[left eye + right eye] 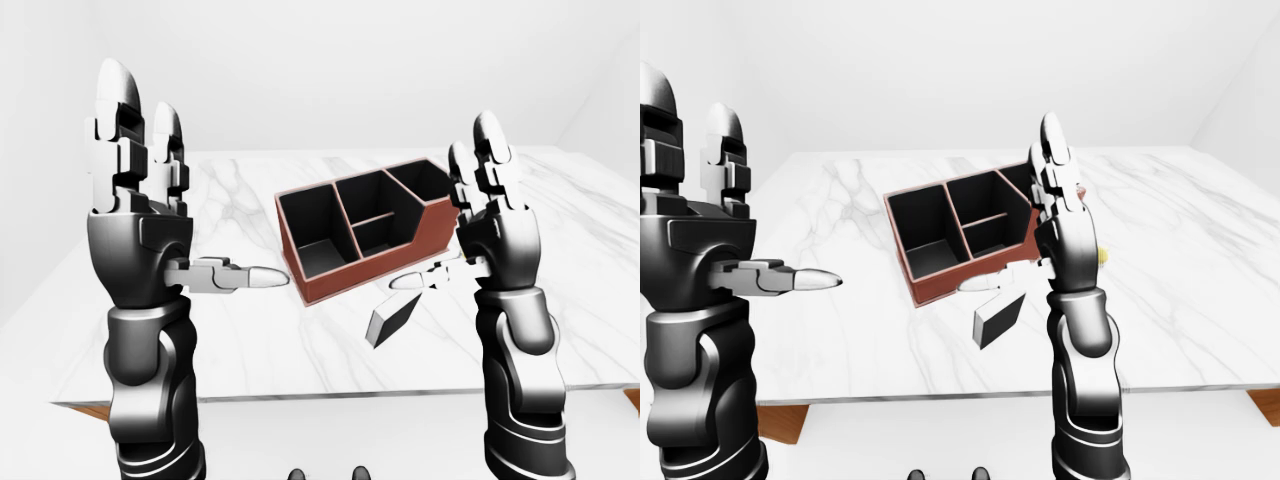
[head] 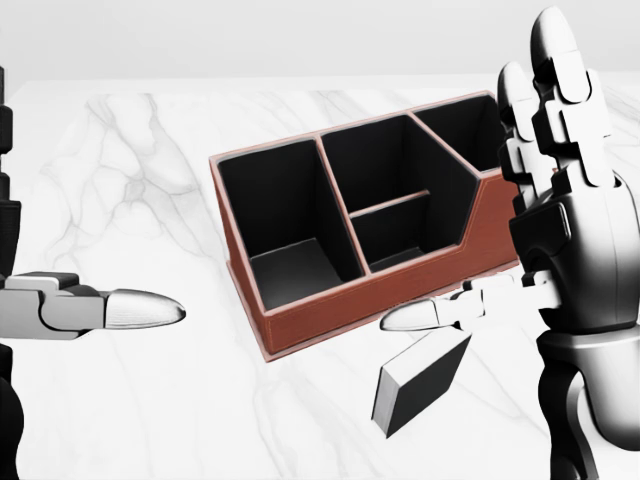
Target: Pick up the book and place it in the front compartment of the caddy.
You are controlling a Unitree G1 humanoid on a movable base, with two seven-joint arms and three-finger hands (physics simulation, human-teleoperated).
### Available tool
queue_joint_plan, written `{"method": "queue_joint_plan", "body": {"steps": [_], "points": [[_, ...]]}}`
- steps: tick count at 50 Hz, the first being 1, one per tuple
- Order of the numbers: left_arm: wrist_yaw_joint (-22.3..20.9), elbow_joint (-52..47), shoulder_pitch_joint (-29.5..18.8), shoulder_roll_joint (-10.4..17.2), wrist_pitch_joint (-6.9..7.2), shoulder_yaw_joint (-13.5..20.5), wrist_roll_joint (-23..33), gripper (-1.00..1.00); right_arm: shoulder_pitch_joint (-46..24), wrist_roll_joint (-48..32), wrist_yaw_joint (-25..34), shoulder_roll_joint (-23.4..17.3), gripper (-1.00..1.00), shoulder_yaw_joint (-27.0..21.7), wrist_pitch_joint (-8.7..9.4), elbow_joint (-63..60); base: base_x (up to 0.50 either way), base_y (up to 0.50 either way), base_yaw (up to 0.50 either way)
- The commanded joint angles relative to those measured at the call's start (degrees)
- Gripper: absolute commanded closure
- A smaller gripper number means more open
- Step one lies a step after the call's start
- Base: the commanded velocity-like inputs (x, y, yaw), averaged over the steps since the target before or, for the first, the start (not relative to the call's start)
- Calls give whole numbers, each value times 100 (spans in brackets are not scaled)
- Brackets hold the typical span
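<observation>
While both hands stand raised with fingers spread, the book point(image 2: 420, 383) rests upright on the white marble desk point(image 1: 240, 330), just beside the long near wall of the caddy point(image 2: 350, 225) and toward the desk's near edge. It is a small, flat, rectangular block with a dark cover and a pale page edge (the cover shows no title or pattern), and it stands upright on its edge rather than lies flat.

That caddy is a low rectangular box, brick-red and leathery outside with a thin pale rim, matte black inside. Partitions divide it into one large bay at the left end in the head view, two smaller bays in the middle, and another bay at the right end, where the wall steps up higher. It sits at an angle near the middle of the desk.

Glossy black-and-silver segments make up the right hand point(image 2: 560, 230), which is open: two fingers point up, and the rounded silver thumb tip point(image 2: 415, 317) reaches sideways just above the book, gripping nothing. Whether it touches the book I cannot tell. Well to the left of the caddy, the left hand point(image 1: 140, 215) is likewise open and empty.

A small yellow thing point(image 1: 1102, 255) peeks out behind the right wrist.
</observation>
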Motion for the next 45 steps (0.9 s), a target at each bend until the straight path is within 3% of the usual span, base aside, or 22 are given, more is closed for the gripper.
{"method": "queue_joint_plan", "body": {"steps": [1,29,45], "points": [[2,-22,-7,12,0,16,-9,-100,-2,69,-52,13,-100,14,0,-25,0,42,0],[20,-122,-6,7,0,17,-36,-100,88,92,-15,52,-100,43,0,-121,0,0,0],[23,-97,-1,4,0,9,-56,-100,98,119,-11,49,-100,60,0,-79,47,0,0]]}}
